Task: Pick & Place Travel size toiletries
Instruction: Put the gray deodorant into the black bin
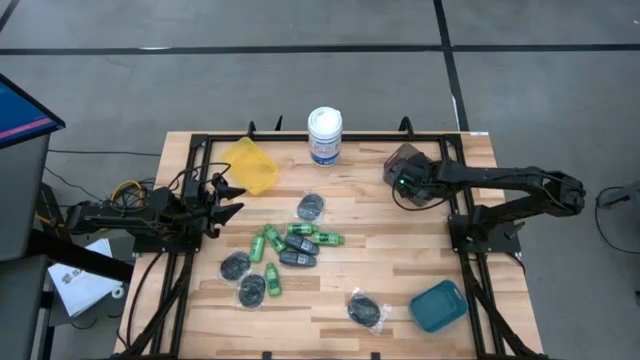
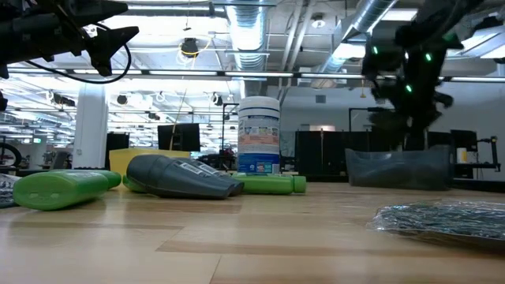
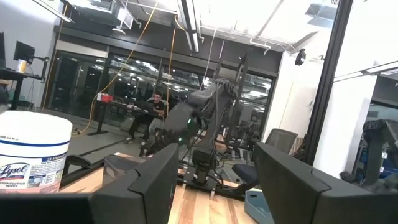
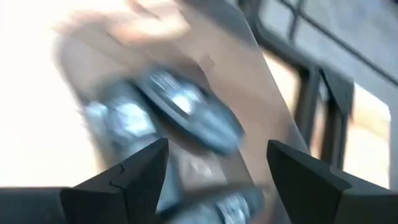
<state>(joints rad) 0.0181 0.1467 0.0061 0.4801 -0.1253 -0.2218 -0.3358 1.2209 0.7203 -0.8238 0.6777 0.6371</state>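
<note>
Travel size toiletries lie flat mid-table: green mini bottles (image 1: 270,241) (image 2: 59,189), dark blue-grey mini bottles (image 1: 299,252) (image 2: 185,177), and wrapped dark discs (image 1: 311,207) (image 1: 366,310) (image 2: 442,221). My right gripper (image 1: 402,180) (image 4: 217,155) hangs open over the brown bin (image 1: 405,162) (image 2: 398,170) at the far right. Nothing is between its fingers. Below it, shiny dark blue-grey mini bottles lie in that bin, blurred. My left gripper (image 1: 232,196) (image 3: 214,168) waits open at the table's left, raised, touching nothing.
A white cylindrical tub (image 1: 325,134) (image 2: 258,134) stands at the far edge, centre. A yellow bin (image 1: 250,165) sits far left beside my left gripper. A teal bin (image 1: 438,305) sits near right. Black frame rails (image 1: 190,200) run along both table sides.
</note>
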